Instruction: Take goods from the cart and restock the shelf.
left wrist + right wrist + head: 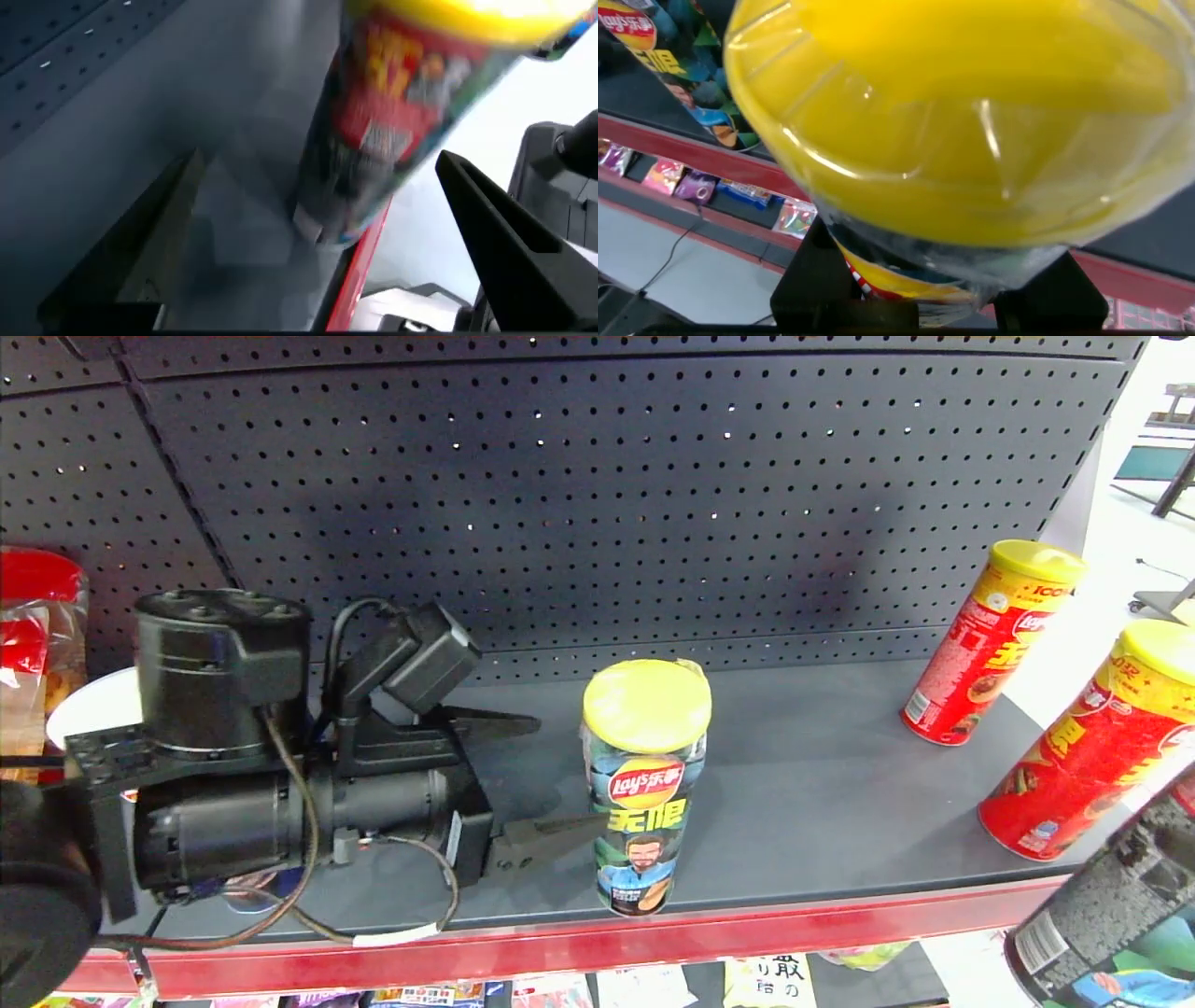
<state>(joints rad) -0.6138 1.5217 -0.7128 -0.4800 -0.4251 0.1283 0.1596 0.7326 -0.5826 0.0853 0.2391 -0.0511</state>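
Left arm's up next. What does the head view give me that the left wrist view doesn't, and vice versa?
Head only: two red cans at the right end of the shelf, and a dark can low at the right. Left wrist only: the line between the fingers, with the yellow-lidded can nearer the finger on the shelf-edge side. Both: the open left gripper, that can and the red front edge.
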